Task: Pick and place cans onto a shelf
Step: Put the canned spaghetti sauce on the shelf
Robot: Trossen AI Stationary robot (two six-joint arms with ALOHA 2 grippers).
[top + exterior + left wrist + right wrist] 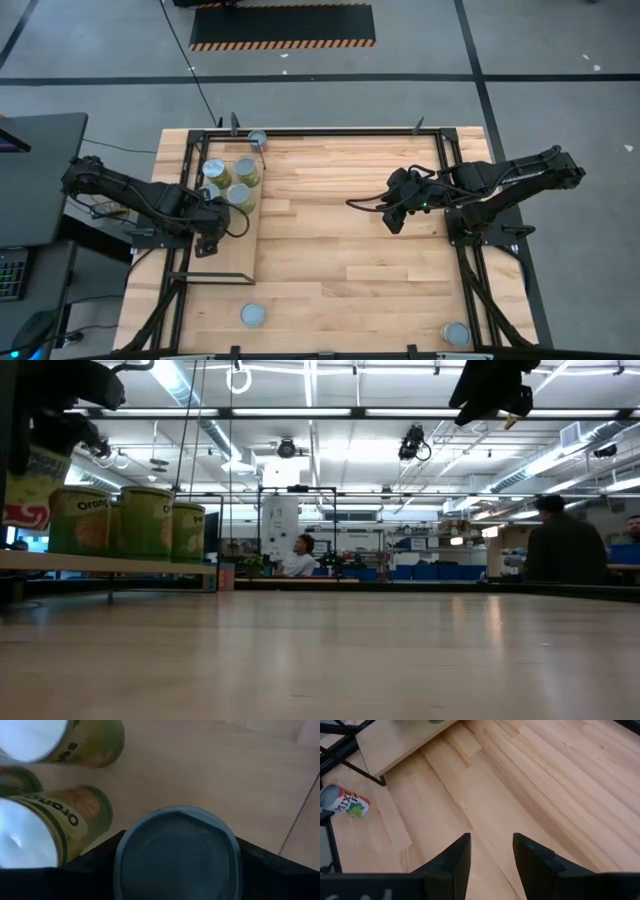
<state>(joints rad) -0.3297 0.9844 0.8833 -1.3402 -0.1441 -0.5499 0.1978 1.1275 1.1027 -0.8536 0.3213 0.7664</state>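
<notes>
The left hand point(232, 222) pinches a small round tin with a dull grey lid point(177, 855), holding it over the pale plywood shelf with the thin black frame point(225, 262) at the surface's left edge, just beside four olive-labelled tins with shiny tops point(232, 180); I judge the placing step is in hand, and the next move calls for lowering it clear of those neighbours. The right hand point(490, 852) hangs with fingers spread and empty above the surface's right half; further tins lie near the surface's edges point(253, 315), point(456, 333), point(257, 138).
</notes>
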